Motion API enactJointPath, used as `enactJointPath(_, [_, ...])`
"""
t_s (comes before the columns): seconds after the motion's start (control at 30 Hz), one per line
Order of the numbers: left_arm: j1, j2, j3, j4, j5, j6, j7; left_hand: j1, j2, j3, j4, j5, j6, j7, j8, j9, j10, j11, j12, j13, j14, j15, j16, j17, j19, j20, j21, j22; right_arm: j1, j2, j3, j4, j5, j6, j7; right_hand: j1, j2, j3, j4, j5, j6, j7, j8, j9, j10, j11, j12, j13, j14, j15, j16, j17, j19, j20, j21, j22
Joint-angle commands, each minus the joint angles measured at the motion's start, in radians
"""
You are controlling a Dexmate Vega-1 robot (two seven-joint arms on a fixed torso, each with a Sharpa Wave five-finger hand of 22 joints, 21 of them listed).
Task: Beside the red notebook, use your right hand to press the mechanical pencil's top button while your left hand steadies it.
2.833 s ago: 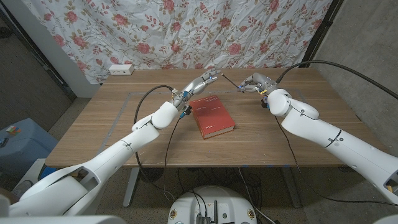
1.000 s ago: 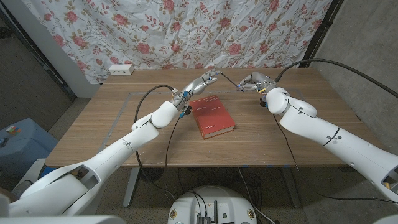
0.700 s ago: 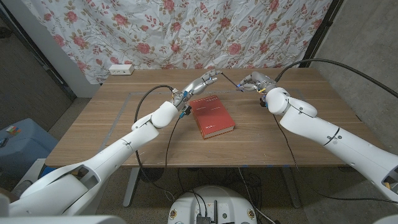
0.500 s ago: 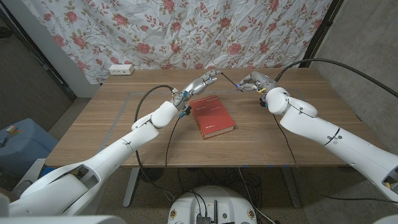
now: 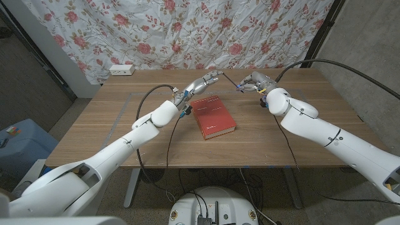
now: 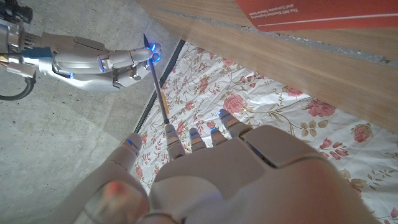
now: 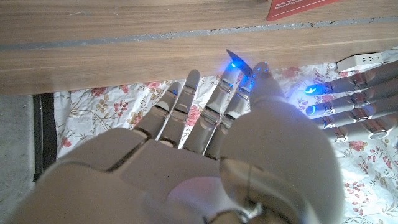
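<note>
The red notebook [image 5: 212, 117] lies on the wooden table [image 5: 112, 125] near its middle; a corner of the notebook [image 6: 323, 12] also comes into the left wrist view. Just behind it, the thin dark mechanical pencil [image 5: 229, 81] hangs in the air between both hands. My left hand [image 5: 201, 83] is open, with one end of the pencil [image 6: 158, 87] at its fingertips [image 6: 168, 130]. My right hand [image 5: 253, 81] meets the other end, fingertips [image 6: 149, 53] closed around the pencil's top. From the right wrist, the thumb and a finger of my right hand [image 7: 205, 162] close on the pencil end [image 7: 239, 62].
A white power strip [image 5: 122, 69] sits at the table's back left edge. The flowered curtain [image 5: 187, 31] hangs behind the table. A blue bin [image 5: 19, 147] stands on the floor at the left. Black cables [image 5: 172, 131] trail from both wrists over the table.
My right hand has crept slightly toward the left hand since the earliest frame. The pencil and notebook stay where they were.
</note>
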Motion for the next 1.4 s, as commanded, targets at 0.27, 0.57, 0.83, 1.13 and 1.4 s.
enactJointPath(0.27, [-0.033,-0.02,0.017,0.061,-0.032,-0.029,-0.057,0.013,0.046,0.0,0.002,0.007,0.03,-0.005,0.01,0.003,0.012,-0.01,0.01,0.002,0.006,-0.069,0.005,-0.001,0.0,-0.051,0.004,0.002,0.016,0.018,-0.005,0.022,-0.007,0.016,0.001,0.006,0.007,0.003,-0.003,0.0,0.011,-0.005,0.003,0.003,0.011,0.003,0.007,0.003,0.009,-0.142,0.003,0.001,-0.002,0.007,0.001,0.003])
enactJointPath(0.57, [-0.031,-0.02,0.019,0.056,-0.043,-0.016,-0.071,0.012,0.047,0.0,0.003,0.007,0.054,-0.004,0.014,0.003,0.014,-0.009,0.009,0.002,0.006,-0.068,0.004,-0.001,-0.001,-0.051,0.004,0.002,0.018,0.022,-0.005,0.026,-0.009,0.022,0.0,0.007,0.006,0.002,-0.003,0.0,0.014,-0.004,0.001,0.003,0.013,0.003,0.008,0.005,0.01,-0.142,0.004,0.0,-0.001,0.007,0.001,0.003])
enactJointPath(0.83, [-0.018,-0.009,0.01,0.027,-0.019,-0.001,-0.036,0.013,0.048,0.001,0.002,0.007,0.068,-0.005,0.015,0.003,0.018,-0.007,0.01,0.002,0.009,-0.066,0.005,-0.001,0.0,-0.05,0.004,0.002,0.01,0.018,-0.001,0.028,-0.007,0.023,0.0,0.008,0.008,0.003,-0.004,0.001,0.014,-0.004,-0.001,0.003,0.011,0.003,0.007,0.005,0.01,-0.144,0.004,-0.001,-0.001,0.007,0.001,0.003])
enactJointPath(1.13, [-0.003,0.003,0.0,-0.003,-0.012,0.019,-0.017,0.015,0.05,0.002,0.0,0.007,0.078,-0.006,0.014,0.003,0.023,-0.004,0.011,0.002,0.015,-0.065,0.006,-0.001,0.003,-0.048,0.006,0.002,-0.001,0.012,0.005,0.023,-0.004,0.02,-0.004,0.008,0.006,0.003,-0.004,0.001,0.014,-0.004,-0.003,0.003,0.01,0.003,0.006,0.005,0.01,-0.142,0.003,-0.002,-0.002,0.007,0.001,0.003])
enactJointPath(1.4, [0.006,0.014,-0.007,-0.021,-0.013,0.029,-0.014,0.016,0.05,0.003,-0.002,0.008,0.084,-0.006,0.012,0.002,0.028,-0.006,0.011,0.002,0.02,-0.063,0.007,-0.001,0.005,-0.048,0.006,0.002,-0.004,0.012,0.004,0.019,-0.003,0.012,-0.006,0.01,0.005,0.003,-0.005,0.001,0.015,-0.004,-0.005,0.003,0.008,0.003,0.005,0.005,0.01,-0.142,0.005,-0.001,-0.001,0.008,0.001,0.003])
